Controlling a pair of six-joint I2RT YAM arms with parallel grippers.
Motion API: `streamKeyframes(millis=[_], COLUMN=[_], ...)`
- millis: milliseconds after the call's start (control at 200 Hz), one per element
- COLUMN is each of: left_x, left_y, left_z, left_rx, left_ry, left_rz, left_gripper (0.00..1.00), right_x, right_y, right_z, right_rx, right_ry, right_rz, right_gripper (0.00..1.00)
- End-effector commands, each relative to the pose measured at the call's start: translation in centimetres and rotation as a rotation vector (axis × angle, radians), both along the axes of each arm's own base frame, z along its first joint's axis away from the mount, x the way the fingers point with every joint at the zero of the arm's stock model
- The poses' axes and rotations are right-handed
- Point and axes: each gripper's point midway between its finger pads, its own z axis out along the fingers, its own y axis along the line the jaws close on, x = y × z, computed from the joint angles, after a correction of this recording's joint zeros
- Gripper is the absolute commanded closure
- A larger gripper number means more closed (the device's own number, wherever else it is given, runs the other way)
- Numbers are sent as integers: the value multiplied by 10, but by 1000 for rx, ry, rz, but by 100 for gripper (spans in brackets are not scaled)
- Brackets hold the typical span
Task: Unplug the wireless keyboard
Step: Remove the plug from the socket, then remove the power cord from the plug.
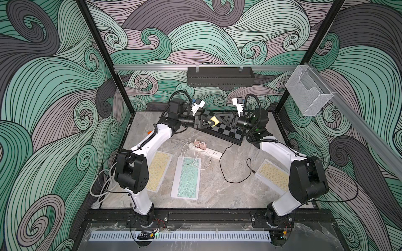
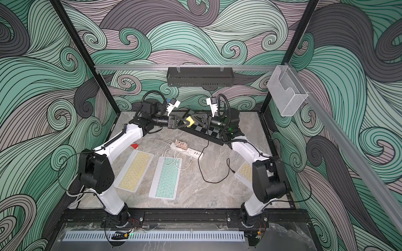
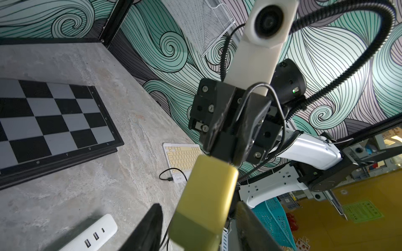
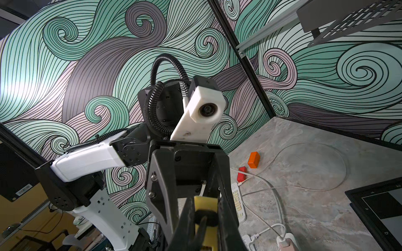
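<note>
Above the chessboard [image 1: 226, 132] the arms meet nose to nose, apparently to pass the yellow charger block [image 2: 190, 121] across. The right claw [image 3: 224, 157] is clamped tight on one end, while the left claw [image 3: 198, 208] stands half open astride the other, a gap beside one finger, not gripping. On the worktop [image 1: 217, 191] by the right arm lies the wireless keyboard [image 1: 272, 176], with the free plug [image 1: 253, 171] of the black cable [image 1: 221, 169] just beside it, seemingly already out.
</note>
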Motion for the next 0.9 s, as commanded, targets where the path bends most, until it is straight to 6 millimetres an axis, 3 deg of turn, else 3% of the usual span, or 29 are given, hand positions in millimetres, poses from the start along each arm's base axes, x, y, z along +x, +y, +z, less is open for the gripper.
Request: streamKeyframes(millis=[0, 70, 125, 195, 265, 420, 605, 896], left_x=[7, 9, 9, 11, 14, 16, 14, 18], left_y=[-5, -6, -7, -6, -4, -3, -4, -3], left_z=[10, 11, 13, 11, 6, 8, 5, 1], left_rx=[-38, -38, -40, -31, -13, -21, -24, -16], left_ry=[-13, -14, -24, -29, -25, -26, -12, 2], left_rz=[-16, -5, -5, 5, 25, 25, 7, 34], left_gripper=[56, 66, 81, 100, 100, 100, 100, 100], right_x=[-4, -4, -4, -5, -6, -9, -3, 2], right_y=[4, 5, 6, 5, 2, -5, -5, -3], right_z=[14, 14, 12, 13, 16, 23, 27, 15], right_rx=[27, 26, 24, 31, 49, 71, 108, 96], right_ry=[-19, -2, 20, 39, 67, 89, 111, 112], right_rz=[30, 35, 41, 50, 60, 70, 65, 62], right_gripper=[100, 100, 99, 80, 60, 50, 61, 99])
